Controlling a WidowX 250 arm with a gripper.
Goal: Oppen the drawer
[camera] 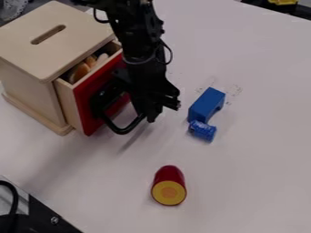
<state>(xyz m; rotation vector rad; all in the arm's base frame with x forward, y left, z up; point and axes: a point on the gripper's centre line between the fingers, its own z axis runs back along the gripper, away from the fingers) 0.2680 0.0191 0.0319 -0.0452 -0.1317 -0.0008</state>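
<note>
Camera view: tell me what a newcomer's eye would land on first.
Probably the bright red drawer front, jutting from the wooden box at upper left, with the black arm coming down from the top edge and its hand beside the black loop handle. Next, likely the red piece with a yellow end, lying by itself at lower centre.
</note>
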